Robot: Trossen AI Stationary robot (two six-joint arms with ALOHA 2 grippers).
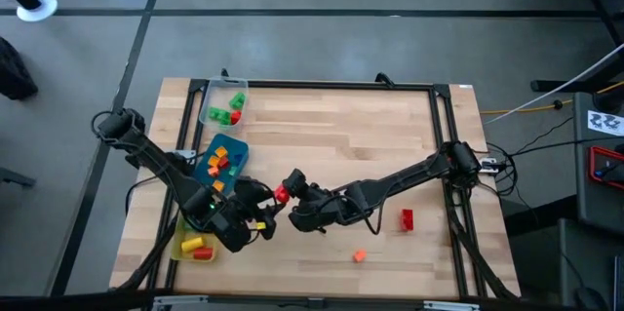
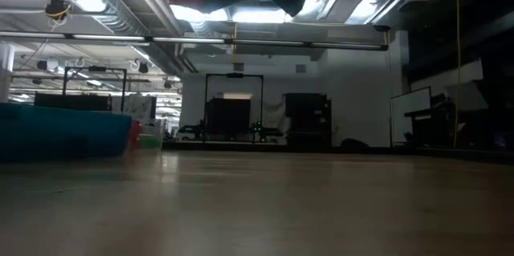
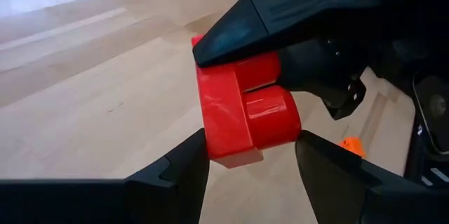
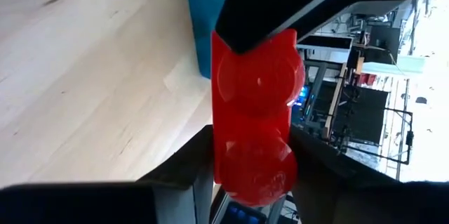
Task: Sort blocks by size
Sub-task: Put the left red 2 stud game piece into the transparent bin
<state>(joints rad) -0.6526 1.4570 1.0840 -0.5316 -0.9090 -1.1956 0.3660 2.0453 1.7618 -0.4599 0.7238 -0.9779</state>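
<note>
A blue tray [image 1: 208, 158], a yellow tray [image 1: 181, 250] and a clear tray [image 1: 211, 97] line the wooden table's [image 1: 341, 136] left edge.

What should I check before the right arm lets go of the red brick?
1. Red brick held clear of the table: ok.
2. Left gripper fingers against both of its sides: not yet.
3. Right gripper clamped on its other end: ok.
4. Left grip firm enough to carry it alone: cannot tell.
5. Blue tray close by the left arm: ok.
</note>
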